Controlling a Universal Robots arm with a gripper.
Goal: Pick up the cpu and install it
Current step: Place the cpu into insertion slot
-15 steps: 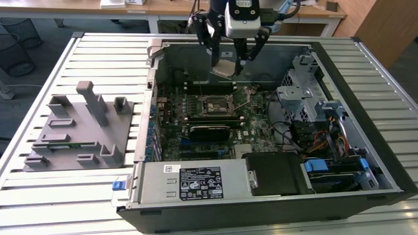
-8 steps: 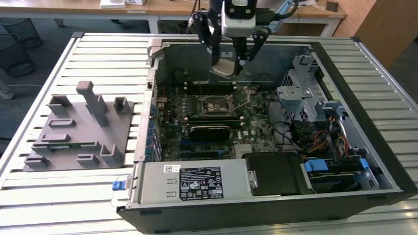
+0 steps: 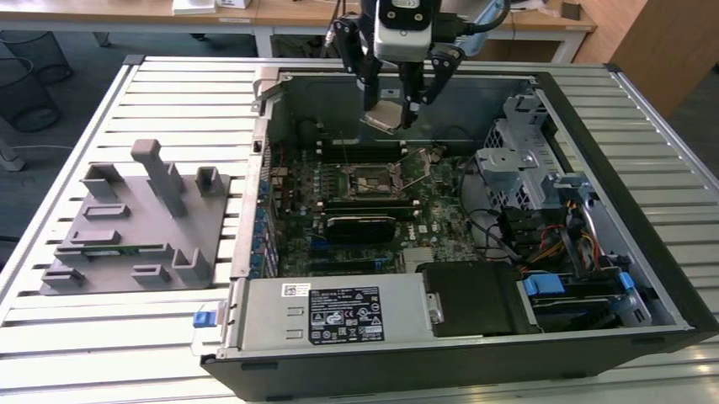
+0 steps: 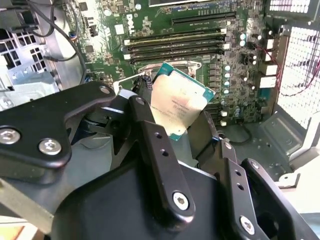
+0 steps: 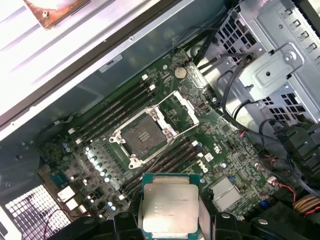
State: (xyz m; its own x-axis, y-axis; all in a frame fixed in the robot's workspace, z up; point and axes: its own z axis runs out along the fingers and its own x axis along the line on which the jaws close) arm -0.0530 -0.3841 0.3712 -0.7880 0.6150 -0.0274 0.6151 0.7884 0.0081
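My gripper [image 3: 390,116] hangs over the back of the open computer case, shut on the cpu [image 3: 383,116], a small silver square chip. The cpu [image 5: 170,207] shows its shiny metal top with a pale green rim between the black fingers in the first wrist view. The second wrist view has the cpu [image 4: 179,106] tilted, pinched by its edges. Below lies the motherboard [image 3: 337,210] with the dark square socket [image 3: 373,182]; the socket [image 5: 142,135] stands with its metal frame swung open. The chip is held well above the socket, apart from it.
The case [image 3: 629,143] has a drive cage [image 3: 523,164] and cables [image 3: 551,240] on the exterior view's right, a power supply box [image 3: 337,313] at the front. A grey fixture block [image 3: 135,223] with a green strip sits on the slatted table [image 3: 168,84].
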